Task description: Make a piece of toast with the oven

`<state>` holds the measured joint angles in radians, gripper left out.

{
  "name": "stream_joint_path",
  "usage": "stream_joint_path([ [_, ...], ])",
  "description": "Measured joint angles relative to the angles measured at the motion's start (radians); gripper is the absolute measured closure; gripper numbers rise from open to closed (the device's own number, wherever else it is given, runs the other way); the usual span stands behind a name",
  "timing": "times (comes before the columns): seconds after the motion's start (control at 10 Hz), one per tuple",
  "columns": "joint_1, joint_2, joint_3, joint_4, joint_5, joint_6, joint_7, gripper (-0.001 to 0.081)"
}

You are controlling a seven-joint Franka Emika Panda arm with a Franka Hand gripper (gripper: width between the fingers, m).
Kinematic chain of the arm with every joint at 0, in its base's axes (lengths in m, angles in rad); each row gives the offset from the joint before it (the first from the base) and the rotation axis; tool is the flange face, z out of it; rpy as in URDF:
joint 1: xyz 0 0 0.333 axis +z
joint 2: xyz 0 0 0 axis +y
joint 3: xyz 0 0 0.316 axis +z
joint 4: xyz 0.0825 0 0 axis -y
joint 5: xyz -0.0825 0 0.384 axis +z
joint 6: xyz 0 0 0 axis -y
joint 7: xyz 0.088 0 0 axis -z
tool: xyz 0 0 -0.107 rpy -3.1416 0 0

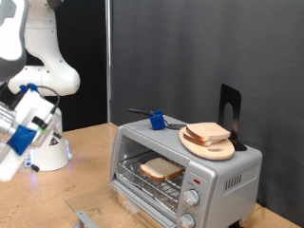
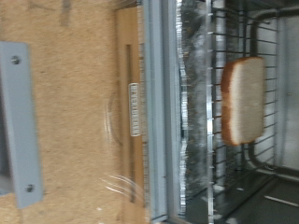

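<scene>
Piece of toast (image 1: 161, 169) lying flat on the wire rack (image 1: 152, 180) inside the oven (image 1: 185, 171), door (image 1: 95, 220) down. Gripper (image 1: 19, 142) raised at nine o'clock from the oven, well apart. Jaw spread: fully open. More bread (image 1: 207, 133) on a round wooden plate (image 1: 209, 145) atop the oven.

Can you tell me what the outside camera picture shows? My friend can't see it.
A piece of toast lies on the rack inside the open silver oven. A wooden plate with more bread sits on top, and the robot's gripper hovers at the picture's left.
</scene>
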<state>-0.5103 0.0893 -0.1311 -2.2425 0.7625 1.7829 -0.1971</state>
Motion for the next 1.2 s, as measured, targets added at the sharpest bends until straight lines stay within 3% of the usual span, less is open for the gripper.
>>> stream_joint_path([
  [0.4,0.0,0.109,0.008,-0.005,0.026,0.063,-0.107,0.0006],
  [0.8,0.007,0.193,0.047,-0.051,0.094,0.179,-0.203,0.0006],
  [1.2,0.014,0.233,0.096,-0.114,0.155,0.268,-0.287,0.0006],
])
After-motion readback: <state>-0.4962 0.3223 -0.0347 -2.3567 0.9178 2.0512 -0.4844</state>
